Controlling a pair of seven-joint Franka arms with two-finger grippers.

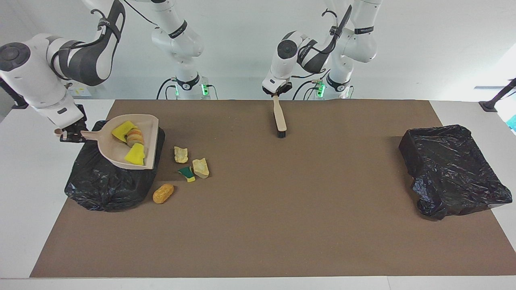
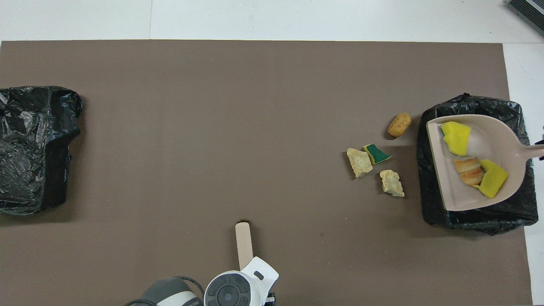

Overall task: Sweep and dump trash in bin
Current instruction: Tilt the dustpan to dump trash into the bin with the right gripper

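Facing view: the right gripper (image 1: 69, 136) is clamped on the handle of the dustpan (image 1: 121, 155), held over the black-bagged bin (image 1: 105, 189) with three scraps aboard. Tipped unevenly, its load could spill past the bin's rim. The left gripper (image 1: 277, 92) grips the brush (image 1: 280, 121); how firmly cannot be told from here.

Overhead view: four scraps (image 2: 375, 154) lie on the mat (image 2: 212, 127) just beside the bin, unswept, apparently easy to scatter.
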